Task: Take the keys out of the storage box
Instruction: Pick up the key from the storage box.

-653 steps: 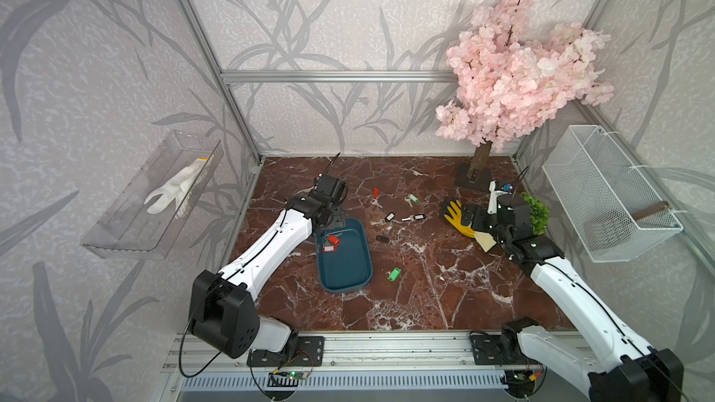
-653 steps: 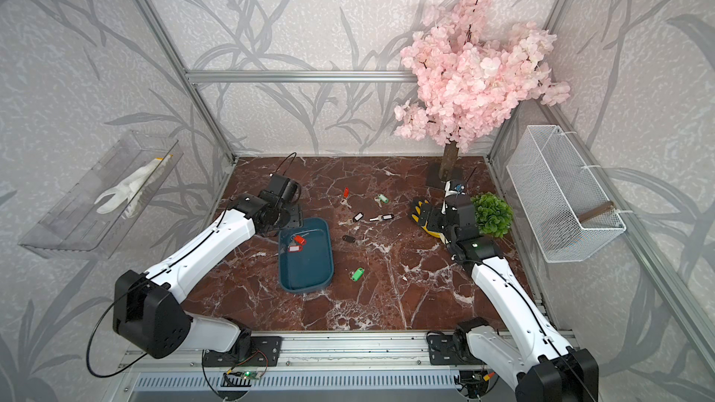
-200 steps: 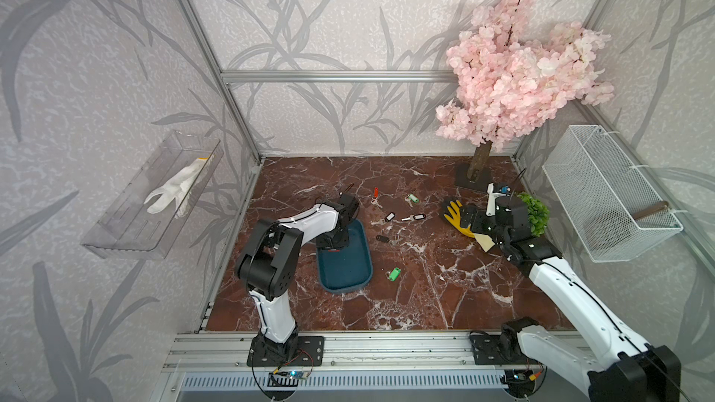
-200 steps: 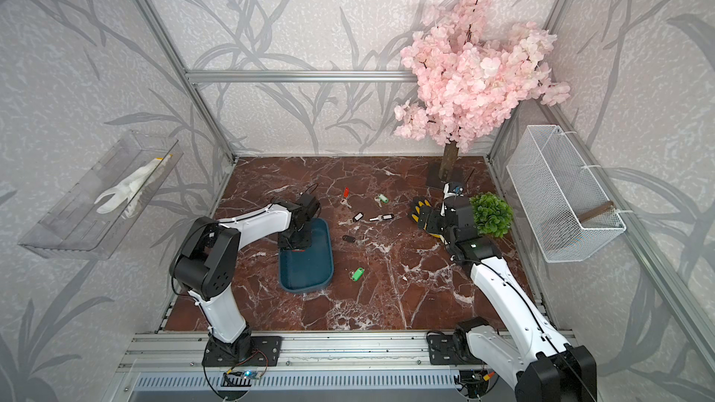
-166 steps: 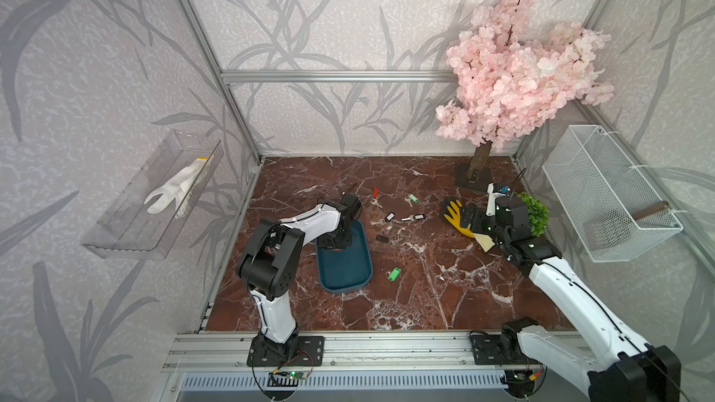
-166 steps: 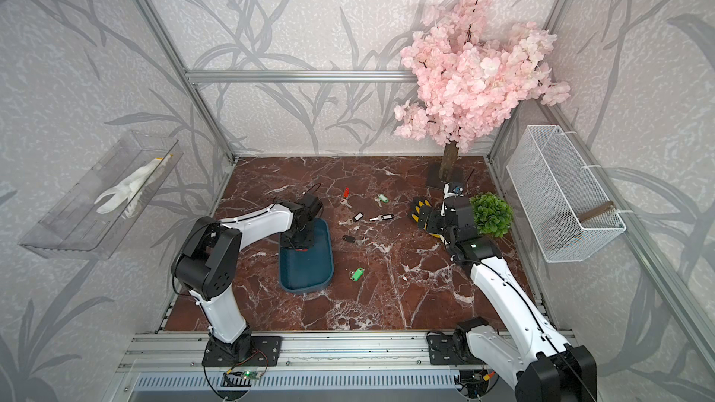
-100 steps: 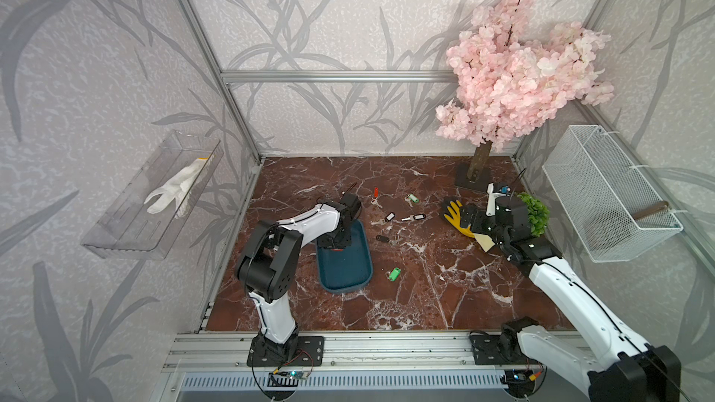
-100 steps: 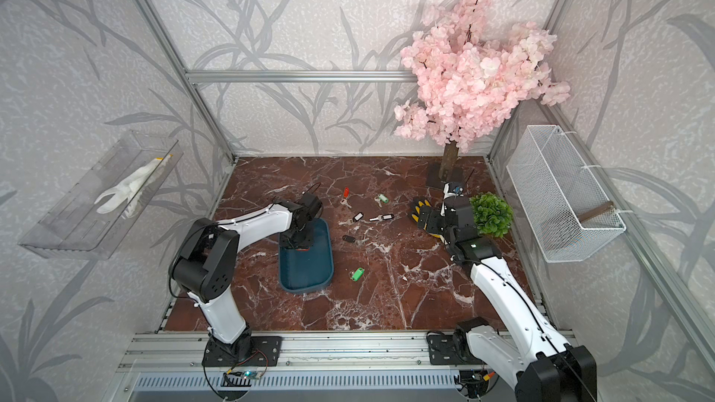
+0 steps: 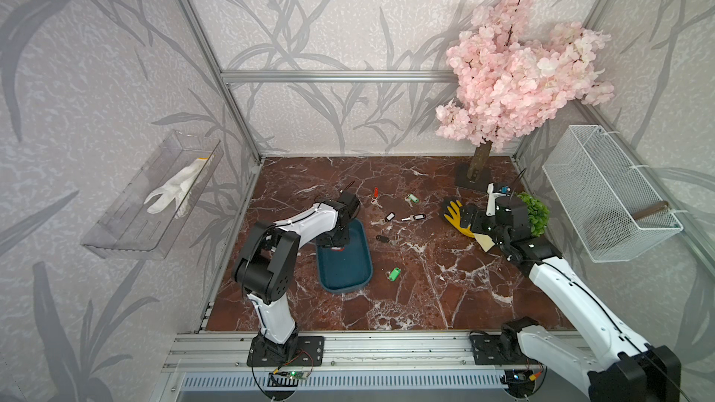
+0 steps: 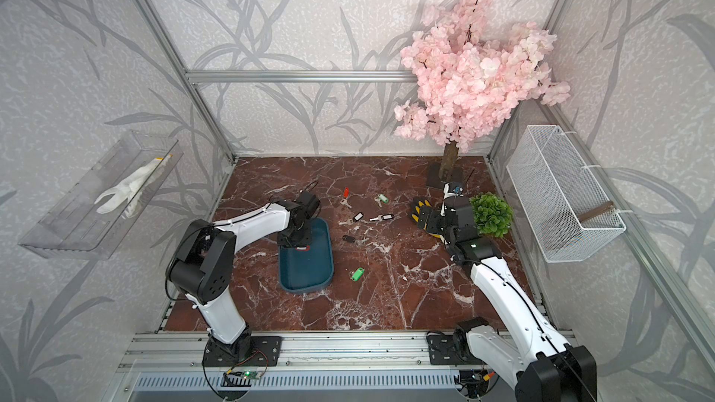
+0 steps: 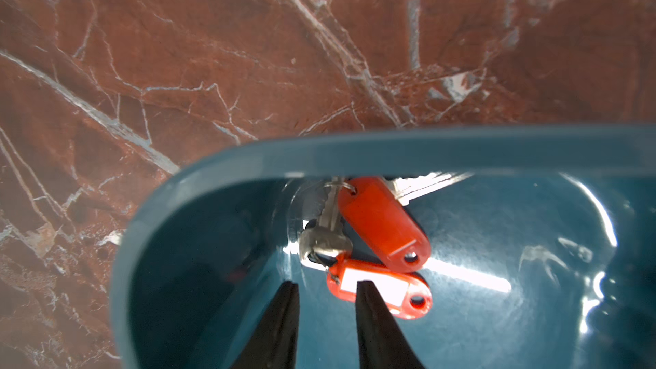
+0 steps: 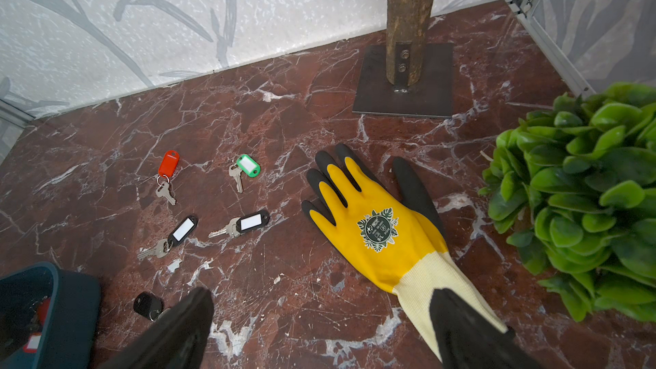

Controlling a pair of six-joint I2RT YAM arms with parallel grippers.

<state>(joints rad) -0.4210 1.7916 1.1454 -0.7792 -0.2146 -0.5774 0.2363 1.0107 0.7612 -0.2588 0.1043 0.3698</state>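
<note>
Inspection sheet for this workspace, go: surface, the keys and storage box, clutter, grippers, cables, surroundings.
Surface: red marble tabletop, no spills seen.
Job's things: storage box holds two red-tagged keys; six tagged keys lie out on the marble.
Clutter: yellow glove, green plant, blossom tree.
Grippers: left gripper inside the box, jaws slightly apart, nothing between them, one tip at a red tag; right gripper wide open, empty, above the yellow glove's cuff.
Cables: thin black loop at the left wrist; nothing snagged seen.
Surroundings: clear wall tray with a white glove; wire basket on the opposite wall.
</note>
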